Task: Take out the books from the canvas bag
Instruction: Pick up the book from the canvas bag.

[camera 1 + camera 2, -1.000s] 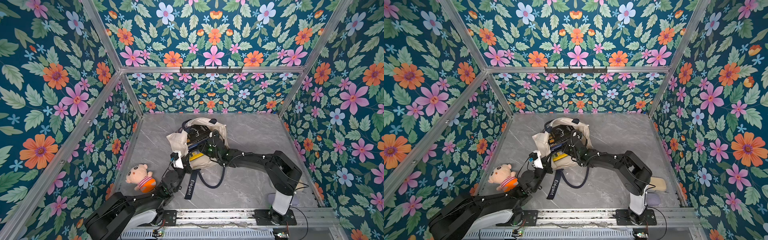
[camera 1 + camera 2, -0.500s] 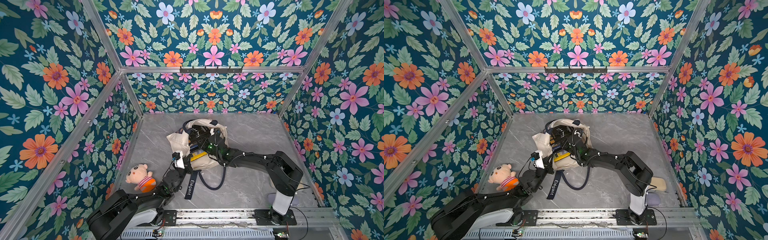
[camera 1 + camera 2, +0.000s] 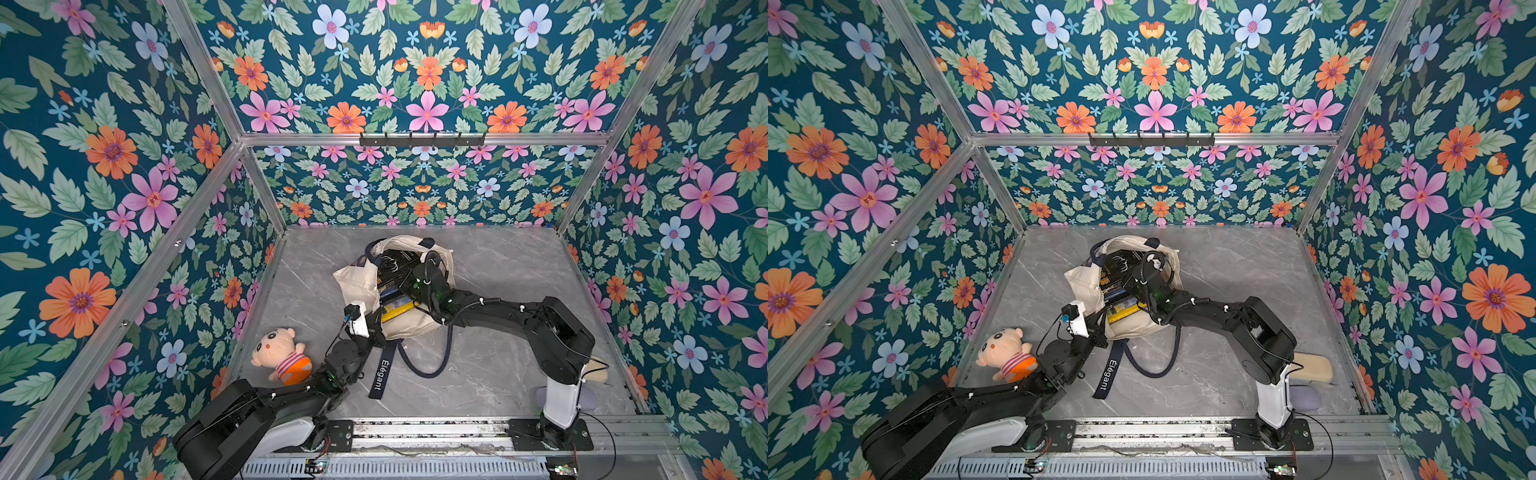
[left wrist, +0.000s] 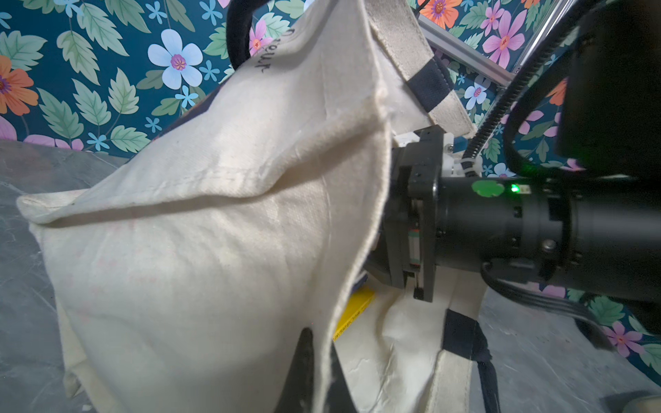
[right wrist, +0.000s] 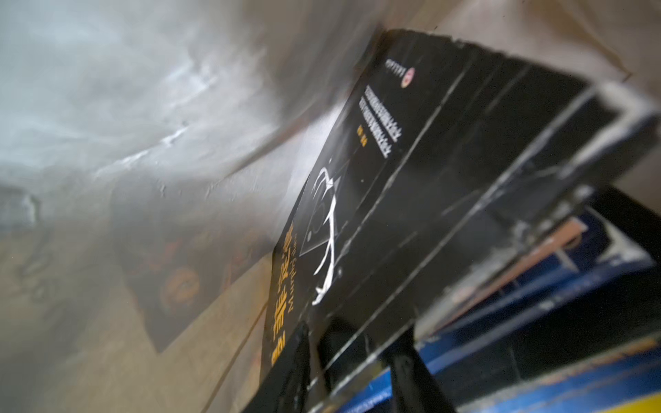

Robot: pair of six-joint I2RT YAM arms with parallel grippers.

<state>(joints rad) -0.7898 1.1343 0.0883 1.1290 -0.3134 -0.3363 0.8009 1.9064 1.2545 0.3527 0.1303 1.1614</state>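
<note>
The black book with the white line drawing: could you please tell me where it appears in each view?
In a top view: the black book shows inside the open canvas bag, at its far side.
In a top view: the book inside the bag, far side.
Left wrist: not in it; the bag hides it.
Right wrist: close up, its cover beside the bag's inner wall.
Shared landmark: the canvas bag.

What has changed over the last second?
Little: the right gripper shifted slightly inside the canvas bag and now straddles the edge of the black book. The left gripper still pinches the bag's rim; the books stay inside; plush doll and strap unmoved.
</note>
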